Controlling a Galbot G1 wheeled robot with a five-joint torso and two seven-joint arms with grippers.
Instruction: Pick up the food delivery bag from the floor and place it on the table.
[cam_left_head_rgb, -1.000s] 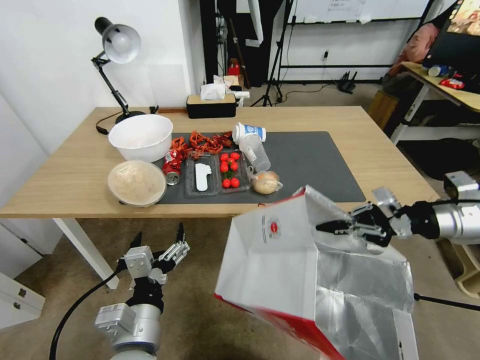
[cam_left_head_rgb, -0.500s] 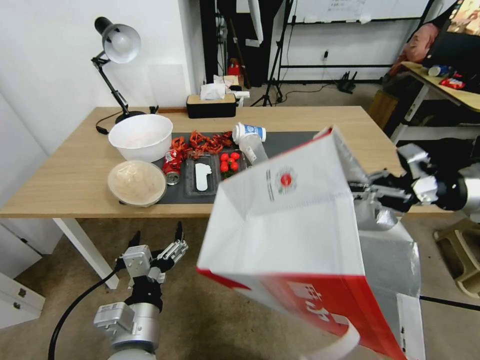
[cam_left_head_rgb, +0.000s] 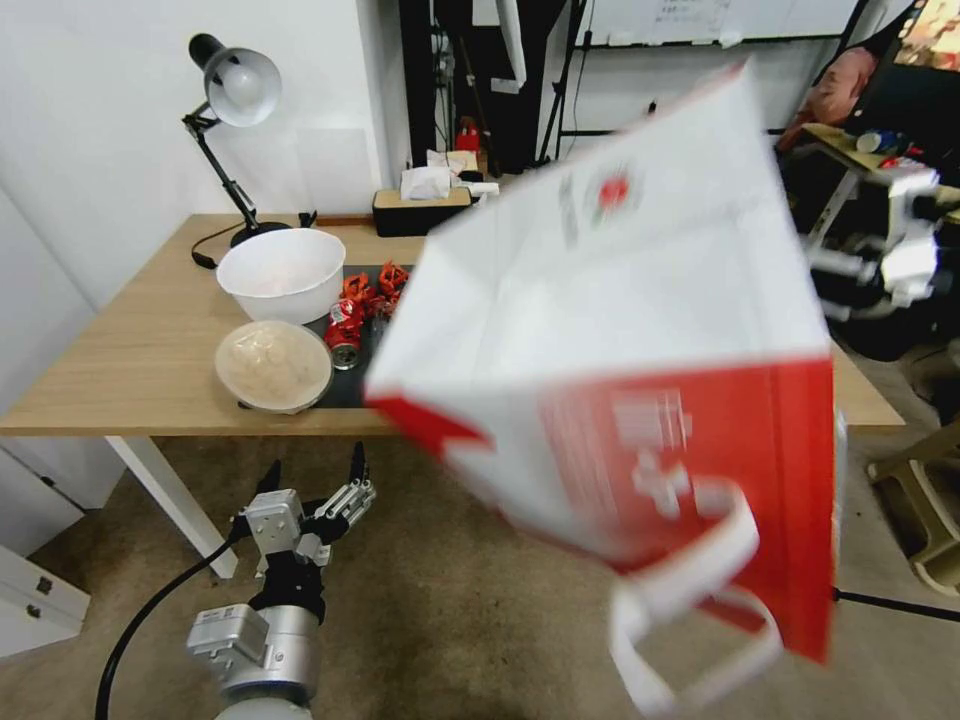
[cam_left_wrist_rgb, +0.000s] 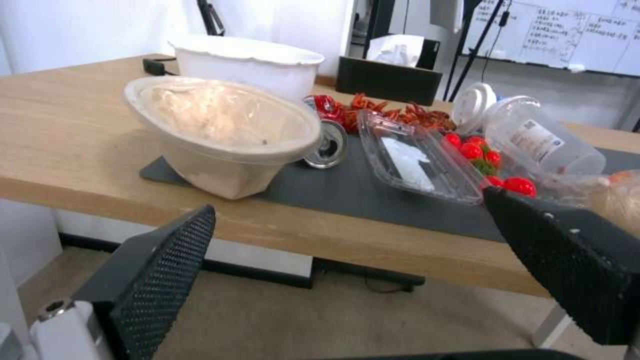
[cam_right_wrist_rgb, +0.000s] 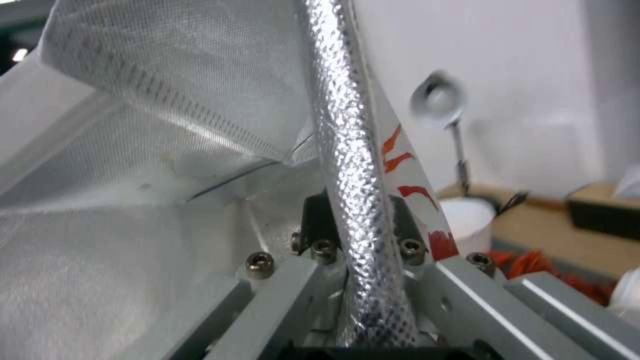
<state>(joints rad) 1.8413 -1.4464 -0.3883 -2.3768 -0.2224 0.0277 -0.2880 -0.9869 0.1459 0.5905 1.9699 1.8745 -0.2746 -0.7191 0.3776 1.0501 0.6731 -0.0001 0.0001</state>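
The food delivery bag (cam_left_head_rgb: 640, 330) is up in the air, tilted hard, its red base swung toward the camera and white strap handles (cam_left_head_rgb: 690, 590) dangling below. It hangs over the near right part of the surface (cam_left_head_rgb: 120, 370), well clear of the floor (cam_left_head_rgb: 430, 620). The right gripper (cam_right_wrist_rgb: 360, 250) has it: in the right wrist view the jaws are clenched on the bag's foil-lined rim, one on each side of the silver edge, with foil lining spread across the inside. In the head view that arm sits at the far right, behind the bag's edge.

Down low, the left gripper (cam_left_head_rgb: 315, 485) hovers above the carpet in front of the surface, jaws spread wide, holding nothing.

On the light-wood surface, a dark grey mat (cam_left_wrist_rgb: 373, 195) carries a covered bowl (cam_left_head_rgb: 272, 365), a crushed red can (cam_left_head_rgb: 344, 335), a clear tray (cam_left_wrist_rgb: 413, 160) and cherry tomatoes (cam_left_wrist_rgb: 487, 160). A white bowl (cam_left_head_rgb: 282, 272) stands behind, a desk lamp (cam_left_head_rgb: 235, 90) at the back left, a tissue box (cam_left_head_rgb: 415, 208) at the far edge.
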